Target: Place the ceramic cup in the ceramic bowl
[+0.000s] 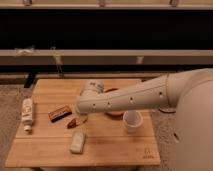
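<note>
Camera view, pincer (pixel 81 116) over table (pixel 110 150) centre-left, opening impossible to tell, ceramic cup (pixel 132 121) standing well to its right

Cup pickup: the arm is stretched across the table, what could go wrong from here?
1. The hand hangs left of centre over the table, away from the cup. The arm passes right by the cup and may knock it.
2. The arm hides most of the bowl, so placing could be misjudged.
3. The brown bar beside the hand might get bumped.
</note>
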Tool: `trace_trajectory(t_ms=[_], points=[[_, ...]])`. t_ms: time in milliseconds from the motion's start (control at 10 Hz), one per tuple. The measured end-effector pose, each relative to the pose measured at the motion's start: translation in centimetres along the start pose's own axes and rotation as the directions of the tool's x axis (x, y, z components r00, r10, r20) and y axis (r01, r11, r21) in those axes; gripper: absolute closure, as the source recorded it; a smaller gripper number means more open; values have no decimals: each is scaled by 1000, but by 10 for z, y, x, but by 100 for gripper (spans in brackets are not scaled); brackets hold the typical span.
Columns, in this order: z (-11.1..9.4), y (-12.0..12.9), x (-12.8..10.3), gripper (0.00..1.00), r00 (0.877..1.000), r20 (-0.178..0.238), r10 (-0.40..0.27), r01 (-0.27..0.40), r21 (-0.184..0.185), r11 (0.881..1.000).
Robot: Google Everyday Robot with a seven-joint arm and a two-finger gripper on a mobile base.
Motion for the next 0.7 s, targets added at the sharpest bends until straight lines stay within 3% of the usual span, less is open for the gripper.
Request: trace_trajectory(t_ms=[400,700], points=[[-39,-39,-72,20,992,33,124,-123,-30,992],[-72,-81,-140,20,959,74,273,-269,-58,961]])
